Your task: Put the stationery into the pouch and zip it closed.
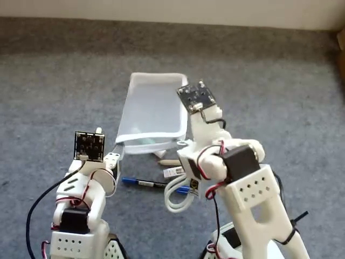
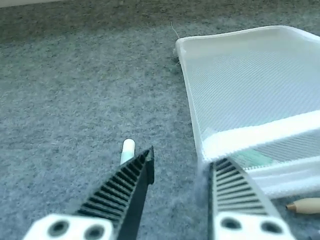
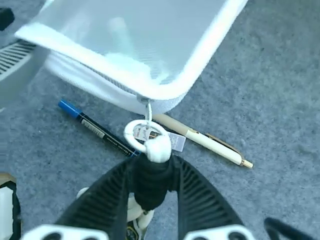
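A white mesh pouch (image 1: pixel 153 110) lies on the grey carpet with its mouth towards the arms; something green (image 2: pixel 255 159) shows inside it. My left gripper (image 2: pixel 179 167) is open at the pouch's (image 2: pixel 250 85) near left corner, one fingertip (image 2: pixel 220 167) against the mouth's edge. My right gripper (image 3: pixel 152 172) is shut on a coiled white cable (image 3: pixel 150 145) with a dark wrap, just in front of the pouch's (image 3: pixel 140 45) zipper end. The cable's loops (image 1: pixel 178 197) hang below it. A blue pen (image 1: pixel 145 183) and a beige pen (image 3: pixel 200 140) lie on the carpet before the mouth.
A small white stick (image 2: pixel 128 147) lies on the carpet beside my left fingers. The beige pen's tip (image 2: pixel 302 204) lies by the pouch's mouth. Open carpet (image 1: pixel 54 81) surrounds the pouch on its left, right and far sides.
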Available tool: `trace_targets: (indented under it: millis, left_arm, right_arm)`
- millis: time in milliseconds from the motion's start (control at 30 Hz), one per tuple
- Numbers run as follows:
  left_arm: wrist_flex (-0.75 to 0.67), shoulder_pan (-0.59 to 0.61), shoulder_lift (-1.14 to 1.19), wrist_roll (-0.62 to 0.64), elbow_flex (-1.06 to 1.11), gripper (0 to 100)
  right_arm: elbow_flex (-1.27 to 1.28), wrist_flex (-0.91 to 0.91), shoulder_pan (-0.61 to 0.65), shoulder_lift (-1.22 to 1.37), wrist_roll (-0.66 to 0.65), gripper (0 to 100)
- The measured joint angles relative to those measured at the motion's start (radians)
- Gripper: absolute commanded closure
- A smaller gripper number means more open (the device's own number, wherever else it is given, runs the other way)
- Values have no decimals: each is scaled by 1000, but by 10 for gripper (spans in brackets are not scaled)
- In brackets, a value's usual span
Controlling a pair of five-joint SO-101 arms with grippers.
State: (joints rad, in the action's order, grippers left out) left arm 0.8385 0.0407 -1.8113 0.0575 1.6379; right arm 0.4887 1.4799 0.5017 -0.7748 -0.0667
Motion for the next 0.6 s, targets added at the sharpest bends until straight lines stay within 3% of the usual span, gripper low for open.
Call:
trace_targets:
  millis: [200,400,600]
  left_arm:
    - [0,0,0,2,0,830]
    - [0,-29,0,2,0,992]
    - [0,-31,0,-21,-2,993]
  right_arm:
    - [0,51,77,-46,0,993]
    - [0,60,84,-46,0,993]
    - [0,60,91,-46,0,993]
